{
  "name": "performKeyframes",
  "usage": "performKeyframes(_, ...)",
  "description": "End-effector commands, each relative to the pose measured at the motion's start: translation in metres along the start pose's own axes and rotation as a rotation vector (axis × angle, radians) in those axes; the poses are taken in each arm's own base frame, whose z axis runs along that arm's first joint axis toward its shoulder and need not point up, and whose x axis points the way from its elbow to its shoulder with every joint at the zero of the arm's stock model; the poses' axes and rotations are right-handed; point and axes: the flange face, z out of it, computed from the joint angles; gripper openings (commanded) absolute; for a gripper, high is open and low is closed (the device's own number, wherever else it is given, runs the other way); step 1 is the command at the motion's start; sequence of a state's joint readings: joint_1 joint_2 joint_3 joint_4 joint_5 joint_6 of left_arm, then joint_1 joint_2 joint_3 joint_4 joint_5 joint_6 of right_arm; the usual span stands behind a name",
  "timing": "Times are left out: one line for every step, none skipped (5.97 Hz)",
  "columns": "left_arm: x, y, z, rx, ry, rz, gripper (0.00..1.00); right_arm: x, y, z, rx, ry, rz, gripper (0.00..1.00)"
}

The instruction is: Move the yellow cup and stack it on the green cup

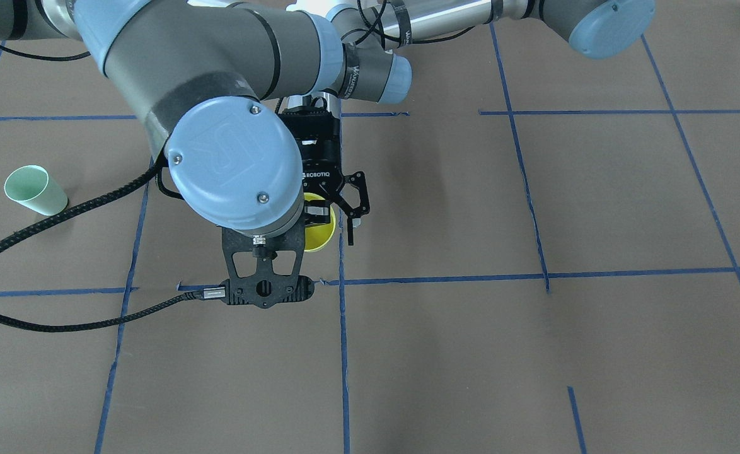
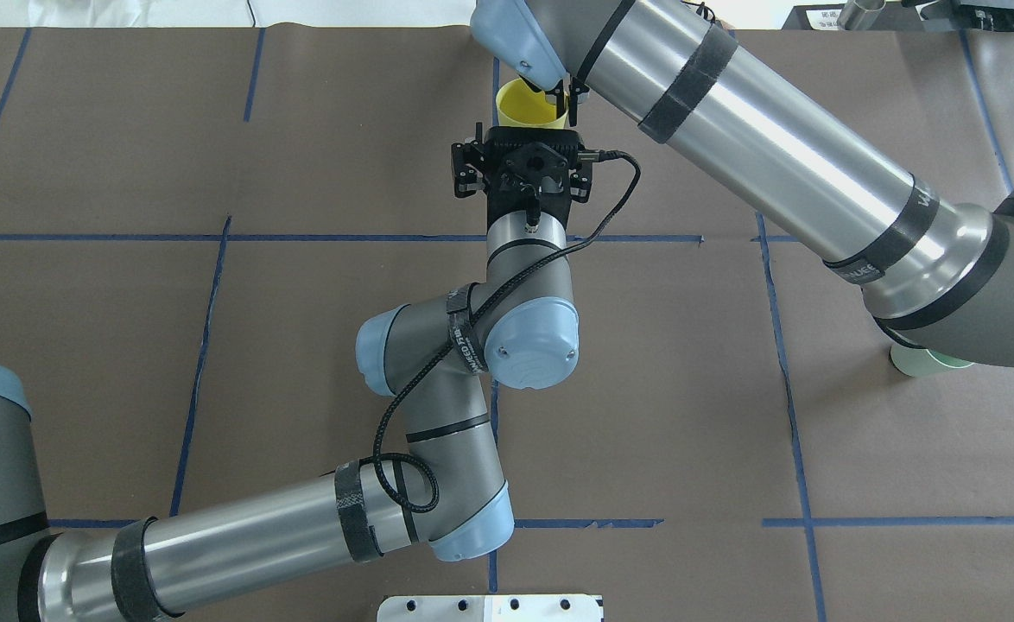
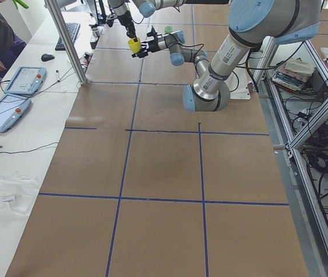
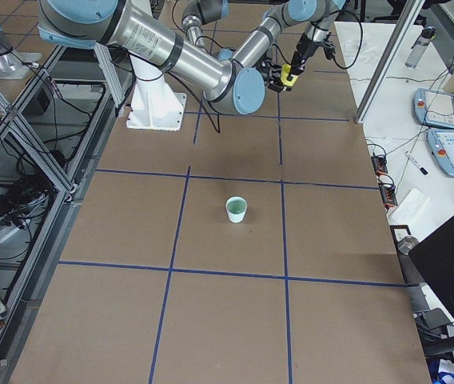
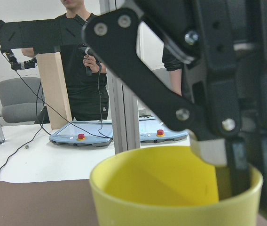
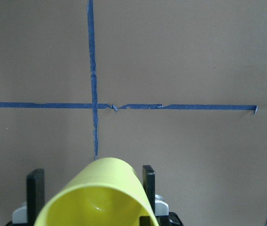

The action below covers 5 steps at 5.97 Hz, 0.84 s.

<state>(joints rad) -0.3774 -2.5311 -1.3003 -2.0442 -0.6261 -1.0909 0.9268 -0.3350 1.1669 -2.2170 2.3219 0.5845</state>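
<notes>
The yellow cup [image 1: 321, 232] hangs upright above the table's middle, on the far side from the robot [image 2: 526, 105]. My right gripper [image 5: 252, 179] comes down from above and is shut on the cup's rim, one finger inside and one outside. My left gripper [image 2: 525, 131] lies level on the robot's side of the cup and is open. Its fingers [image 6: 147, 181] flank the cup [image 6: 103, 183] closely. The green cup [image 1: 33, 189] stands upright alone on the table, far off on the robot's right [image 4: 236, 210]. In the overhead view it [image 2: 926, 363] is partly hidden under my right arm.
Blue tape lines [image 1: 343, 353] cross the brown table. My right arm's black cable [image 1: 61, 211] trails close to the green cup. A metal post [image 3: 66, 40], teach pendants [image 3: 22, 78] and people [image 5: 84, 70] are beyond the far edge.
</notes>
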Motion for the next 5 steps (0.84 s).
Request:
performKeyframes(-0.011, 0.013, 0.004, -0.005, -0.011, 0.015, 1.0, 0.005, 0.009, -0.033, 0.045, -0.039, -0.006, 0.0)
performKeyframes(-0.013, 0.017, 0.005, -0.009, -0.012, 0.019, 1.0, 0.008, 0.013, -0.07, 0.074, -0.087, 0.002, 0.0)
performKeyframes(-0.017, 0.021, 0.006, -0.013, -0.015, 0.025, 1.0, 0.018, 0.014, -0.11, 0.112, -0.124, 0.014, 0.0)
performKeyframes(-0.025, 0.029, 0.01, -0.02, -0.022, 0.039, 1.0, 0.043, 0.009, -0.149, 0.154, -0.156, 0.04, 0.0)
performKeyframes(-0.036, 0.041, 0.013, -0.024, -0.026, 0.048, 1.0, 0.065, 0.006, -0.172, 0.173, -0.186, 0.053, 0.0)
